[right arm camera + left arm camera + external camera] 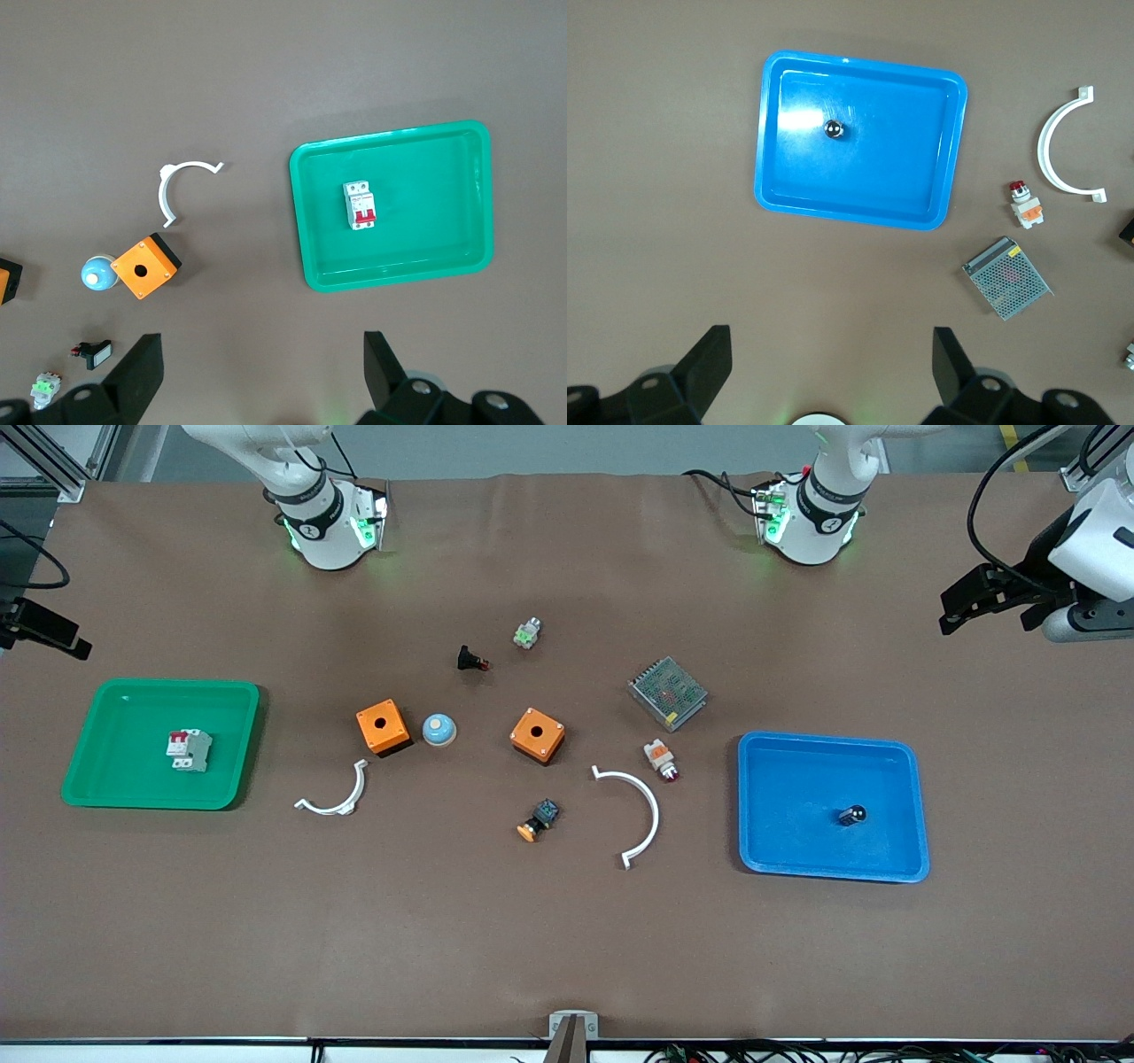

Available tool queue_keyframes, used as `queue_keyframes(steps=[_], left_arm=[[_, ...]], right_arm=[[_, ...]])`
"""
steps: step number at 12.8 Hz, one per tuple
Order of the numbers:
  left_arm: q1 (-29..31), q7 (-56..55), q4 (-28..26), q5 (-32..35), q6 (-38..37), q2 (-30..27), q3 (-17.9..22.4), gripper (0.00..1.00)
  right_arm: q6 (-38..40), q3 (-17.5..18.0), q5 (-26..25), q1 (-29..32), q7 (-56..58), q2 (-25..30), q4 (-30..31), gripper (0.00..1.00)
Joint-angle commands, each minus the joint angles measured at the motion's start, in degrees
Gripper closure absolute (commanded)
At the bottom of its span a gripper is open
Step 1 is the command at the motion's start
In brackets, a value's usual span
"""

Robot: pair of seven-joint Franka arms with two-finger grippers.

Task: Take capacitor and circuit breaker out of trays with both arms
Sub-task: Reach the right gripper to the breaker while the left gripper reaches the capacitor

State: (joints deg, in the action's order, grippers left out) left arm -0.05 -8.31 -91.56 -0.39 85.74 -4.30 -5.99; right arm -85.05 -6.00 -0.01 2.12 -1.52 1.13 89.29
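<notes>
The capacitor, a tiny black cylinder with a shiny end, lies in the blue tray at the left arm's end of the table. It also shows in the left wrist view. The breaker, a light-grey block with red levers, lies in the green tray at the right arm's end and also shows in the right wrist view. My left gripper is open and empty, raised near the table's edge at the left arm's end. My right gripper is open and empty, raised at the right arm's end.
Between the trays lie two orange boxes, a blue-white knob, two white curved clips, a mesh-covered metal box, a white-orange part with red tip, a black part with red tip and other small parts.
</notes>
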Motion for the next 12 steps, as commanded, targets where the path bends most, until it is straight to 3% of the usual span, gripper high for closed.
queue_keyframes(steps=[1,4,7,9,12], left_arm=[[0.32,0.66,1.30,0.04,-0.57,0.52,0.01,0.00],[0.67,0.93,1.65,0.39,-0.57,3.31,0.63,0.00],[1.90,1.10,1.48,1.88,0.83,9.64,0.54,0.00],[2.25,1.19,-3.33,3.38,8.35,11.85,0.54,0.00],[5.40,1.28,-12.31,3.38,23.03,15.01,0.28,0.00]], right_arm=[[0.24,-0.06,0.98,0.52,0.37,0.54,-0.52,0.00],[0.06,-0.50,0.63,1.75,3.62,0.19,-0.27,0.00],[-3.69,-1.82,-0.33,2.89,9.74,-0.34,6.21,0.00],[-11.07,-1.82,-4.28,3.50,13.03,-0.43,13.41,0.00],[-23.27,-1.91,-5.26,4.38,13.29,-2.61,23.00,0.00]])
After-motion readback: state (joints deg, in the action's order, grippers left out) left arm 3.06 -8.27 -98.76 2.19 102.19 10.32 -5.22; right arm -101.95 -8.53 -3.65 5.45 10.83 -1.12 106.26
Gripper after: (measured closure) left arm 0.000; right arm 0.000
